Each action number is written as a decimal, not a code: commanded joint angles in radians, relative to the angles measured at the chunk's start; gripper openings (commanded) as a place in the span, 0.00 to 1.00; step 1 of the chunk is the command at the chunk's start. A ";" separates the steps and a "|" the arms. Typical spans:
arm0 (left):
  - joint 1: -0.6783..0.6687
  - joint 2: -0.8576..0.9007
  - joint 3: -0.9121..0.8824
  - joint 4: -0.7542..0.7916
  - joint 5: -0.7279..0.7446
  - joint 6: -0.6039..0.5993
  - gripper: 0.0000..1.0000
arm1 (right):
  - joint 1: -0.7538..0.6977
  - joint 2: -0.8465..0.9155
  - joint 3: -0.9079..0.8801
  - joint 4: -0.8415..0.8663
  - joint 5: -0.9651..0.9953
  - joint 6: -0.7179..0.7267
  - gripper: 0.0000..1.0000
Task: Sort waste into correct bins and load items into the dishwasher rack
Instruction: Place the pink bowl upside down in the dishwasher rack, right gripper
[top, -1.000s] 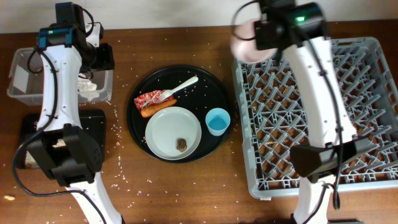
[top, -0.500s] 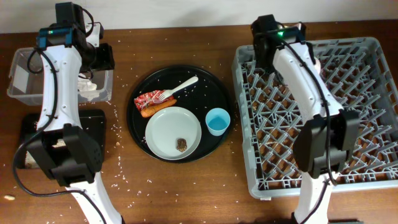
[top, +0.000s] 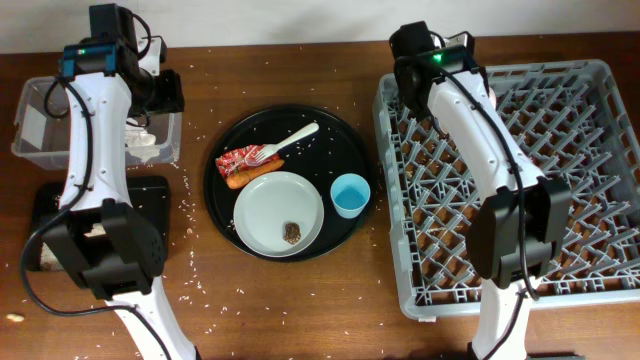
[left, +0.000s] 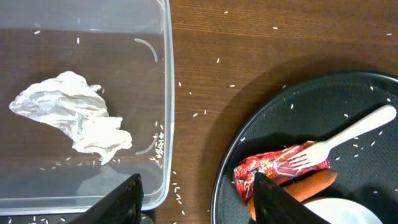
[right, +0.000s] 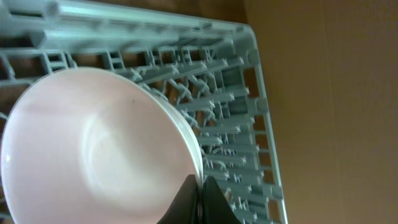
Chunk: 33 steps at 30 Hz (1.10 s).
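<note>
Since a second ago my right arm has swung to the back-left corner of the one grey lattice rack. Its hand pinches the rim of one smooth, empty cream bowl, tilted over the pegs. One round black tray carries one pale plate, one blue cup and one white fork. Left hand hangs spread above the worktop.

Right arm drops to the rack's upper-left corner

The cream bowl, a blur at top centre a second ago, now lies among the dishwasher rack pegs, its rim pinched by the right gripper.
</note>
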 joint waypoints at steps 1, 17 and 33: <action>0.004 0.007 -0.005 0.001 -0.003 0.015 0.56 | 0.006 0.002 0.000 0.044 0.011 -0.083 0.04; 0.004 0.007 -0.005 0.006 -0.003 0.015 0.56 | -0.008 0.008 0.000 0.176 0.047 -0.251 0.04; 0.005 0.007 -0.005 0.009 -0.003 0.015 0.56 | -0.048 0.036 -0.021 0.157 0.057 -0.238 0.04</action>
